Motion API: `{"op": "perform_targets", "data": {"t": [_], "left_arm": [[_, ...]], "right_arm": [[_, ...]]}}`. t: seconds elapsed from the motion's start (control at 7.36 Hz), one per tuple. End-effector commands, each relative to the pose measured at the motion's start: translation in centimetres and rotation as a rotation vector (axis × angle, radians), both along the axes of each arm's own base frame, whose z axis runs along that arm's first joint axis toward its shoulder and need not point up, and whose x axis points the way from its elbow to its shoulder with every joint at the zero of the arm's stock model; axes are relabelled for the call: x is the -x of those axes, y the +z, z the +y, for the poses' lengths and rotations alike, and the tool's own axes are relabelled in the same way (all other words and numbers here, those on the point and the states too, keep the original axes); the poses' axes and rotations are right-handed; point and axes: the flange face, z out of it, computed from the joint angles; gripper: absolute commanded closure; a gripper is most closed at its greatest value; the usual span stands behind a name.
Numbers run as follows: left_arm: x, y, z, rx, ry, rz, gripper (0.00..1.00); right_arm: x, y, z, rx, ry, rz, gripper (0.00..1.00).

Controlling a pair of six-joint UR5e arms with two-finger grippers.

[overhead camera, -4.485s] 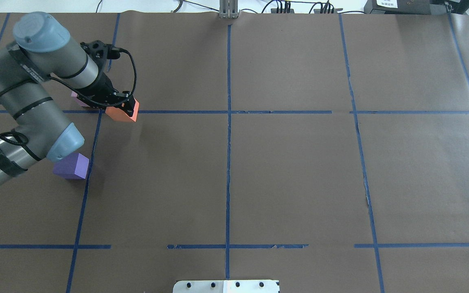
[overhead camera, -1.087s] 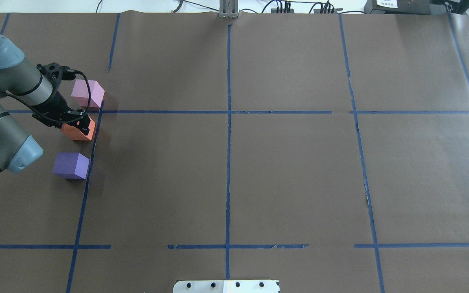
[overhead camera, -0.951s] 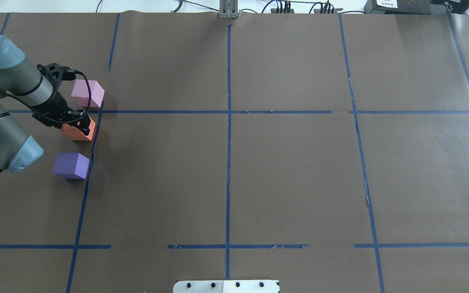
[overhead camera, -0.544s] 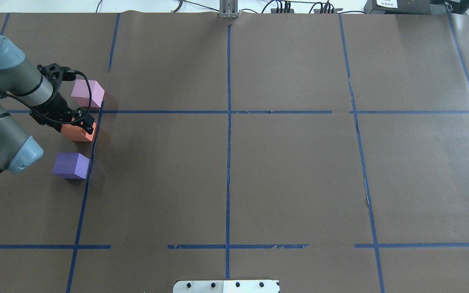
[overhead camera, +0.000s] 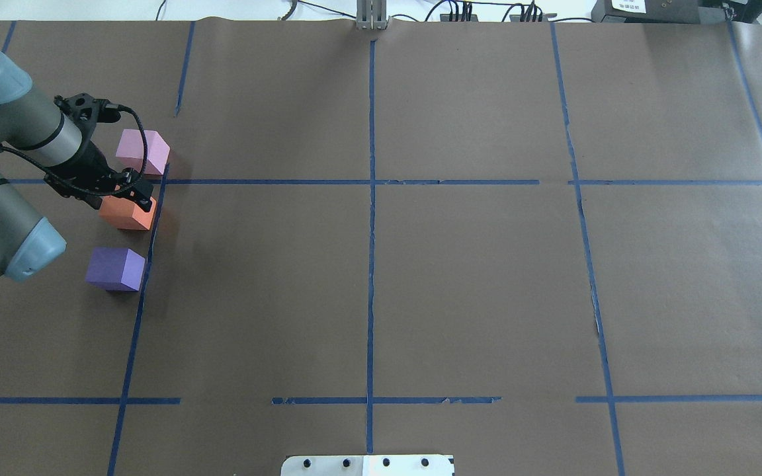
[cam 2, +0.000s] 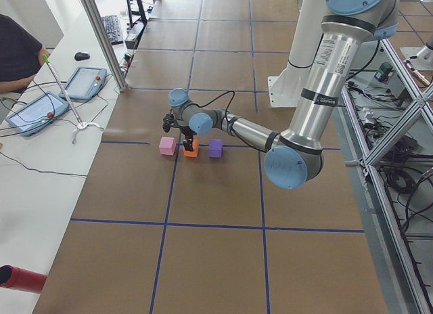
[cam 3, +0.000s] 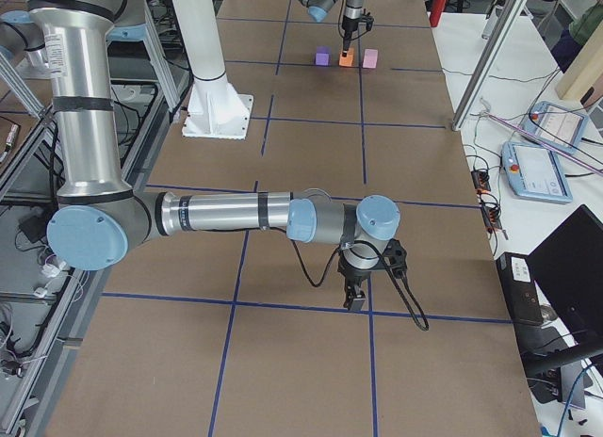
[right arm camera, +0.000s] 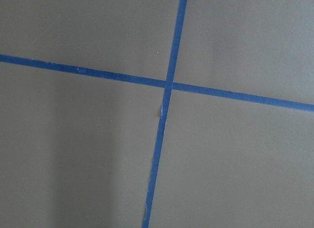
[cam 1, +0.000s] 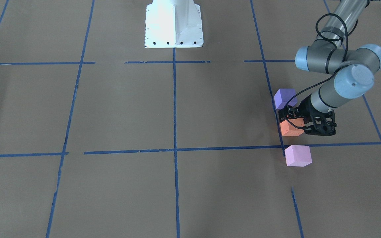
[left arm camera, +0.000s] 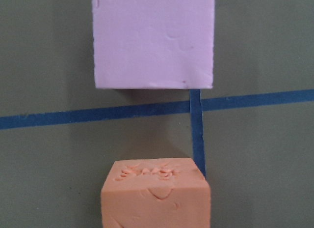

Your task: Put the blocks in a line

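Note:
Three blocks lie in a row near a blue tape line: the pink block [overhead camera: 143, 151], the orange block [overhead camera: 126, 215] and the violet block [overhead camera: 115, 268]. My left gripper [overhead camera: 126, 194] hangs just above the orange block, open and holding nothing. The front view shows its fingers [cam 1: 321, 131] spread on either side of the orange block [cam 1: 289, 129], between the violet block [cam 1: 284, 97] and the pink block [cam 1: 298, 155]. The left wrist view shows the orange block [left arm camera: 156, 198] below the pink one [left arm camera: 153, 39]. My right gripper [cam 3: 355, 303] shows only in the exterior right view; it is empty, but I cannot tell whether it is open or closed.
Brown paper with a grid of blue tape lines [overhead camera: 371, 182] covers the table. The robot's white base plate [cam 1: 173, 23] stands at the middle of the near edge. Tablets and cables lie on a side bench [cam 2: 47, 111] beyond the table's far edge.
The left gripper carried the orange block from beside the pink block to between pink and violet, set it down, let go, and has now risen slightly off it.

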Motion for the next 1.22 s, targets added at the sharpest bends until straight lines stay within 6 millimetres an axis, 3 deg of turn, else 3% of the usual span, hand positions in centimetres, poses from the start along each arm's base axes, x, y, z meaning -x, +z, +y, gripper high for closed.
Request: {"op": "perform_targets", "data": {"t": [0.0,0.27,0.41,0.54,0.68,0.82,0.95,1.09], "left_arm": [[1.4,-0.9,-0.1,0.007,-0.017,-0.013,0.00],[4.1,-3.6,-0.3,0.003,-0.050,-0.016,0.00],[6.3,-3.8,-0.8,-0.014,-0.067,-0.017,0.00],[10.6,-3.6,-1.0,-0.074,-0.083,-0.025,0.00],[14.5,-2.3,-0.8,-0.106,-0.092,-0.041,0.00],[19.8,1.0,-0.5,-0.127,-0.097,-0.063,0.00],[23.8,3.9,0.5,-0.139,-0.106,-0.081,0.00],[27.7,7.7,3.1,-0.133,-0.108,-0.074,0.00]], "right_arm": [[0.0,0.0,0.0,0.000,0.000,0.000,0.00],[0.0,0.0,0.0,0.000,0.000,0.000,0.00],[0.0,0.0,0.0,0.000,0.000,0.000,0.00],[0.0,0.0,0.0,0.000,0.000,0.000,0.00],[0.0,0.0,0.0,0.000,0.000,0.000,0.00],[0.0,0.0,0.0,0.000,0.000,0.000,0.00],[0.0,-0.1,-0.1,-0.002,0.000,0.000,0.00],[0.0,0.0,0.0,0.000,0.000,0.000,0.00]]}}
